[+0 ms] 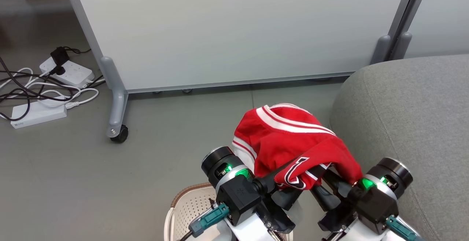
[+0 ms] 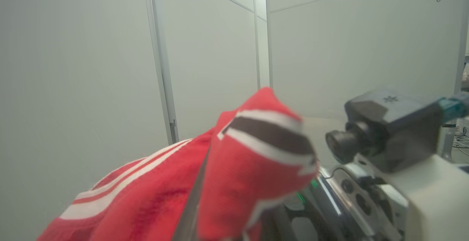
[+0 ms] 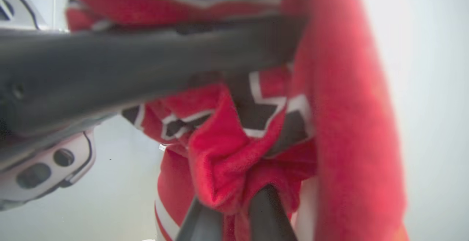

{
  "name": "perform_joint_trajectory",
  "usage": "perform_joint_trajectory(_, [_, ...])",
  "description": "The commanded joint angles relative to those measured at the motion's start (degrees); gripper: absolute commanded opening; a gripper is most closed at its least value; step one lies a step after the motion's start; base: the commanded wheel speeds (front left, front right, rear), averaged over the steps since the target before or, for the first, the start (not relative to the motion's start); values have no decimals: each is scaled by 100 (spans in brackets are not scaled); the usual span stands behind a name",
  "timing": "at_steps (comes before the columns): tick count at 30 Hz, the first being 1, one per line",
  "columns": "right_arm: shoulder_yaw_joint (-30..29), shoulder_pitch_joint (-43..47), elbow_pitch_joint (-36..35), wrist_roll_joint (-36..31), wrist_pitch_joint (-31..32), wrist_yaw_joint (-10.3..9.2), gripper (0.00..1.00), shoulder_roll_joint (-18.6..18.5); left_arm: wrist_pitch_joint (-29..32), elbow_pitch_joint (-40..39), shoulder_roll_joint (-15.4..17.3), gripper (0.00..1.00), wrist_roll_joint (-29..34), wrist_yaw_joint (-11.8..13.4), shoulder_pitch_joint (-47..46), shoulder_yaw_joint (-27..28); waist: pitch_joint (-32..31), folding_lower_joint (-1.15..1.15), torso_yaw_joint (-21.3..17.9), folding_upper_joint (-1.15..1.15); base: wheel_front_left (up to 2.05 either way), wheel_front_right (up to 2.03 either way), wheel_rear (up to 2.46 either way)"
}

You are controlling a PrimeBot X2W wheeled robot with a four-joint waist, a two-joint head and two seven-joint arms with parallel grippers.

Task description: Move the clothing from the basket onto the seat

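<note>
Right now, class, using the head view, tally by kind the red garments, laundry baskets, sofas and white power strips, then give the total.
red garment: 1
laundry basket: 1
sofa: 1
white power strips: 2
Total: 5

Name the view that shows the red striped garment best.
Head view: the bright red fabric garment with white stripe trim appears almost whole and sharp, bunched beside the grey fabric-upholstered sofa. The left wrist view gives one blurred close fold; the right wrist view, blurred lettering and folds at very close range.
</note>
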Motion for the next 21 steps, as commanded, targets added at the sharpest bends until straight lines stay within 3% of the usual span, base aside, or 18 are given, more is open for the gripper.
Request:
perform_joint_trajectory(1, [-76,42,-99,0,-29,1,0,47,-7,-11,21,0,-16,-18,-60,15,-8,0,1,0,0,0,0])
perform_joint_trajectory(4, [-244,103,-271,-47,-29,1,0,131,-6,-10,21,0,-12,42,-28,58,-20,0,-2,0,0,0,0])
perform_joint_trajectory(6, [-384,133,-435,-130,-30,1,0,214,-7,-50,22,39,52,85,-31,93,-20,0,-4,0,0,0,0])
perform_joint_trajectory(7, [-522,216,-568,-212,-30,1,0,297,-6,-164,23,100,121,112,-34,133,-13,0,-3,0,0,0,0])
perform_joint_trajectory(21, [-1435,519,-702,-655,-29,1,0,666,-6,-100,22,100,342,155,191,466,17,0,-16,0,0,0,0])
